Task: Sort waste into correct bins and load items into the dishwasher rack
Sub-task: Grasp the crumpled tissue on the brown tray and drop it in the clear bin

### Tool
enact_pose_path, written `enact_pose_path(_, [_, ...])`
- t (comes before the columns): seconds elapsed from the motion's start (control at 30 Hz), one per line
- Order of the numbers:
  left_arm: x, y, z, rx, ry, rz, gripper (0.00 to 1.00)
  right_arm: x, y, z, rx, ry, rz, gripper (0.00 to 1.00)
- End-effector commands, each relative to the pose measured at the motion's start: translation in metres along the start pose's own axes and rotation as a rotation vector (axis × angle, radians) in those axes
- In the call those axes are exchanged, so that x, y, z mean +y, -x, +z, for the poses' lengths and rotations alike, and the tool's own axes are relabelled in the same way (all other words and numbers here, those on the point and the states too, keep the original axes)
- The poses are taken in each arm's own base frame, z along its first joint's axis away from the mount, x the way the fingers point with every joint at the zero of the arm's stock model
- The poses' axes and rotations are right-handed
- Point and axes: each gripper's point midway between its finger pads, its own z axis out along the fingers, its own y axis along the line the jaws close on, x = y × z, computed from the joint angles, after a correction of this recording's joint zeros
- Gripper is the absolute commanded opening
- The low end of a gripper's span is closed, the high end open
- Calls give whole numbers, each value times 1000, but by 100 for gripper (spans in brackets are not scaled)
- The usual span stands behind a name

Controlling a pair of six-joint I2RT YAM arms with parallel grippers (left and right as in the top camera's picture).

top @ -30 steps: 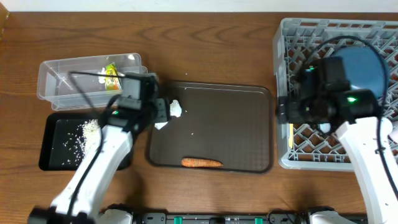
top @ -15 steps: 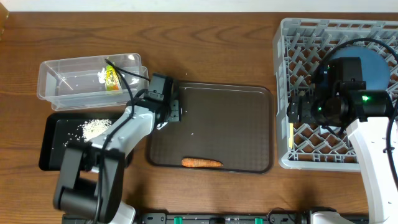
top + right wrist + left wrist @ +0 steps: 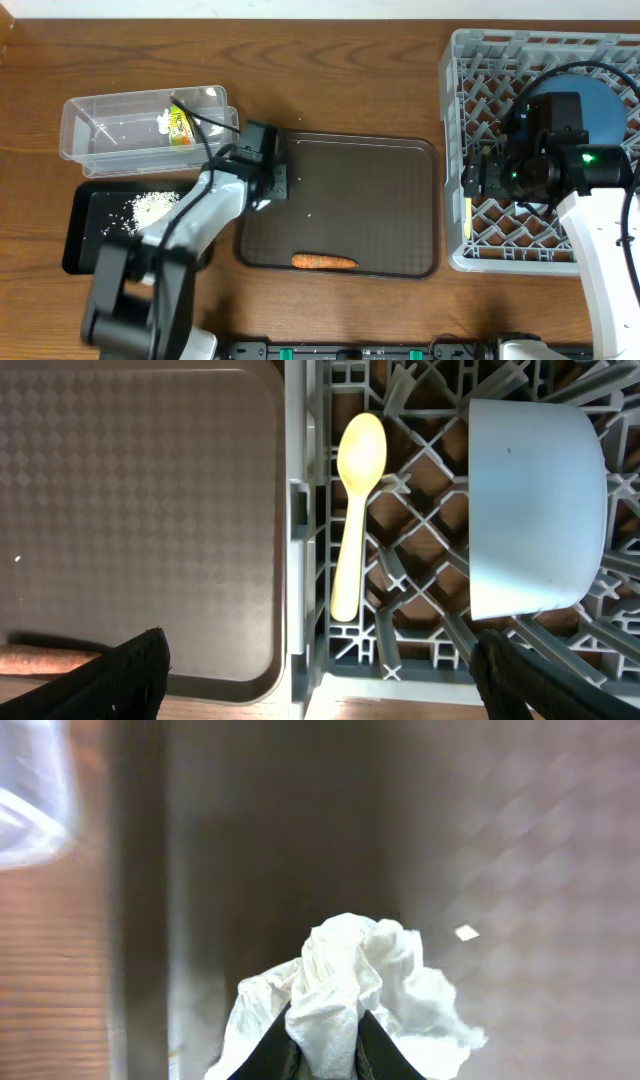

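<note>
At the left, the clear tub holds the snack wrapper, and the black tray just in front of it holds the rice grains. The left gripper is pinched on a crumpled tissue over the left edge of the serving tray. The carrot lies well apart from it, along the tray's front edge. The right gripper hangs spread wide and empty over the left side of the dishwasher rack. The spoon lies in the rack between its fingers, with the cup nearer the right finger.

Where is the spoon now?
Right wrist view: the pale-yellow spoon lies in the dishwasher rack, along the wall beside the brown tray, near the light-blue cup.
</note>
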Motion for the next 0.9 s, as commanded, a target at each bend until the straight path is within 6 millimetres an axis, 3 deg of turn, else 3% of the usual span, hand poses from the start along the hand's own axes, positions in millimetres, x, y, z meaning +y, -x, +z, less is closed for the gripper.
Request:
enact_pose_path(0.0, [19,42,-43,-177,53,-42,17,-2,4,-6,-23,-10,-16,96])
enact_pose_path(0.17, [66,74,-84,-346,143,-148,27,-2,4,-6,-22,-9,-23,96])
enact_pose_path(0.33, [104,98,-99,-456,178,-244,28,-2,3,-5,-19,-9,-23,96])
enact_pose_path(0.63, [116,126,-101,-566,177,-267,35,-2,2,-5,-16,-10,-23,96])
enact_pose_path(0.77, [118,129,-87,-560,179,-267,39,-2,2,-5,-16,-10,-23,96])
enact_pose_path(0.87, [119,127,-74,-534,183,-268,50,-2,2,-5,-16,-10,-23,96])
